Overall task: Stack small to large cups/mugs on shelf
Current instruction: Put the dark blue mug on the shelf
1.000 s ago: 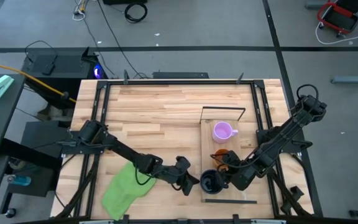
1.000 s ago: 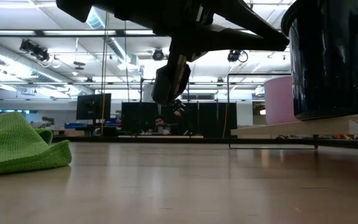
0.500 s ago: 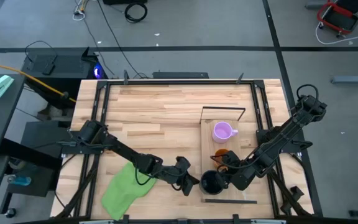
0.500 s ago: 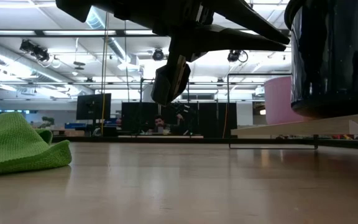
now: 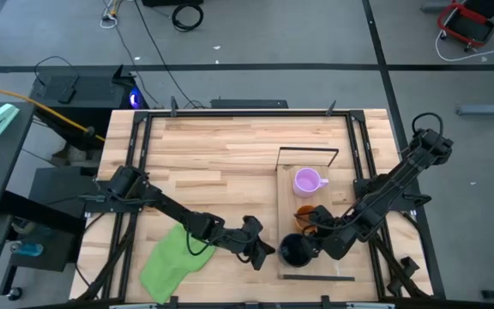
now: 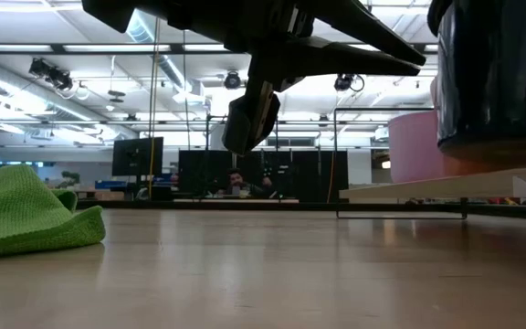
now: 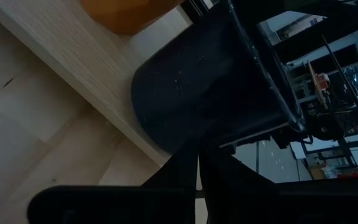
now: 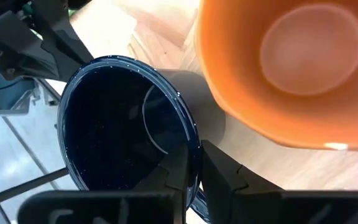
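Observation:
The black mug (image 5: 294,250) hangs tilted just above the near end of the shelf (image 5: 340,257), held by my right gripper (image 5: 314,249). The low view shows the black mug (image 6: 496,82) clear of the board. The orange mug (image 5: 307,215) stands upright on the shelf right behind it, and the light purple mug (image 5: 305,181) stands farther back. My left gripper (image 5: 268,251) is shut and sits low by the shelf's left edge, its tips (image 7: 197,155) close to the black mug's wall (image 7: 197,93). I cannot tell whether they touch. My right gripper (image 8: 191,163) pinches the black mug's rim (image 8: 188,146), one finger inside the mouth and one outside on the wall. It comes slanting down from the table's right side. The mug is lifted off the shelf and tipped, its mouth turned toward the gripper.
A green cloth (image 5: 171,257) lies crumpled on the tabletop near the left arm's forearm. A thin black wire frame (image 5: 309,150) stands at the shelf's far end. The bare plank tabletop (image 5: 213,146) stretches across the far and left parts.
My right gripper has risen slightly, and the black mug has come up with it. It stood upright on the shelf with its mouth up. Now it is lifted clear and tipped over, with its mouth turned toward the right. My left arm has kept still.

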Motion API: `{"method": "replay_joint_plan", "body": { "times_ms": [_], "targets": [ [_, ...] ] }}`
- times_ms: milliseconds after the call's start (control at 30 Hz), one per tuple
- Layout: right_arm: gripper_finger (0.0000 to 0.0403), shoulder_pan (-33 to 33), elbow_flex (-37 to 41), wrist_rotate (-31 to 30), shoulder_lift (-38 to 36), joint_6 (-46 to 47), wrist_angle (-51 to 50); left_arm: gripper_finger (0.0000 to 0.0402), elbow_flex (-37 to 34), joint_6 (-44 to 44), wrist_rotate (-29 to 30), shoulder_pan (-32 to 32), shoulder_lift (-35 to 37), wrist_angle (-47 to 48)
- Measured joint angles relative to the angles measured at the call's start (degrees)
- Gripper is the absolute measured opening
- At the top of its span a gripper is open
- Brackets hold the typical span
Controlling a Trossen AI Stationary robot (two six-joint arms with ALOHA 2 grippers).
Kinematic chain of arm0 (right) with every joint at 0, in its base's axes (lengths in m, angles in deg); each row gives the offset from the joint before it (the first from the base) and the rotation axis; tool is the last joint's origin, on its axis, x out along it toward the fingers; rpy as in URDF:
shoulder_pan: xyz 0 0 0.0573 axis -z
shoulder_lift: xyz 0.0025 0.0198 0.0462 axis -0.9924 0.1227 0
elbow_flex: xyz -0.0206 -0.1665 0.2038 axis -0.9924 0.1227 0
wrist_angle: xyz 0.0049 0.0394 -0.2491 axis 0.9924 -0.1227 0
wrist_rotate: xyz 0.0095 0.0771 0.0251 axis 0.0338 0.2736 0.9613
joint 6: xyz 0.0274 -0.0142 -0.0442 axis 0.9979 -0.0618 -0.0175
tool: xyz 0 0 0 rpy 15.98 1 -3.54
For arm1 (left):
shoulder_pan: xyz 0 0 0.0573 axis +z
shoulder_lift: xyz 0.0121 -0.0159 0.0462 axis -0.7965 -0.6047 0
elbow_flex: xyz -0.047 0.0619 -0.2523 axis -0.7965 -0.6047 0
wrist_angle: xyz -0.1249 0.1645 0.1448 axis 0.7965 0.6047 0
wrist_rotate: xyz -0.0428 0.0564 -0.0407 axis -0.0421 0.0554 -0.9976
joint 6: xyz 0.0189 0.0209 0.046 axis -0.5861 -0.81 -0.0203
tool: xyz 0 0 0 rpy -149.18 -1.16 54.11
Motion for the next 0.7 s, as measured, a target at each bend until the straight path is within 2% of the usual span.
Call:
{"method": "replay_joint_plan", "body": {
  "times_ms": [367, 700],
  "targets": [
    [0.0039, -3.0, 0.0, 2.6, -0.5, -0.5, -1.7, 0.0014, 0.0, 0.2, 0.0, 0.0, 0.0, 0.0],
    [0.0039, -5.1, 0.0, 2.8, -0.5, 0.4, -4.4, 0.0024, 0.0, 1.5, 0.0, 0.0, 0.0, 0.0]
  ]
}}
